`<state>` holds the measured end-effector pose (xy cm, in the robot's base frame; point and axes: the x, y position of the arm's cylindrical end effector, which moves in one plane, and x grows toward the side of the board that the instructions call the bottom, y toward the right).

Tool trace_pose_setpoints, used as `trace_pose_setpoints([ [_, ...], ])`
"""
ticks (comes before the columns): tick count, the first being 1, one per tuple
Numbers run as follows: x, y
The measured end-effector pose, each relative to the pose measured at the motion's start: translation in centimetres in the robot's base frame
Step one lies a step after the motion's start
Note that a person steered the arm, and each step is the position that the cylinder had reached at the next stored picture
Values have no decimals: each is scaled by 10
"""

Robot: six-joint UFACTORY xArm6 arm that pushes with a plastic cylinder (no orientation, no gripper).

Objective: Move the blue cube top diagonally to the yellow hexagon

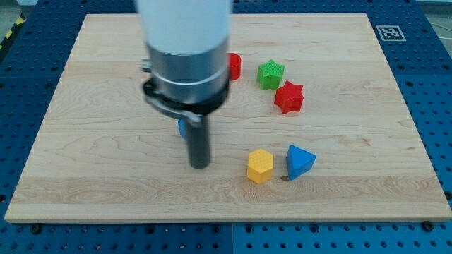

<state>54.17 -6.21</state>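
Note:
The yellow hexagon (260, 166) lies on the wooden board (85, 141), right of centre near the view's bottom. My tip (200, 166) rests on the board about a block's width to the hexagon's left. A small sliver of a blue block (181, 128) shows at the rod's left edge, well above the tip. The rod and the arm's body hide most of it, so its shape cannot be made out. A blue triangular block (300, 161) sits close to the hexagon's right side.
A green star (270, 74) and a red star (289, 97) lie up and to the right of the hexagon. A red block (234, 66) is partly hidden behind the arm's body. A fiducial marker (389, 32) sits at the board's top right corner.

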Motion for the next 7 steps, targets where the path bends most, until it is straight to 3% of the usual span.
trace_pose_setpoints([
  [2, -46, -66],
  [4, -71, -44],
  [7, -59, 0],
])
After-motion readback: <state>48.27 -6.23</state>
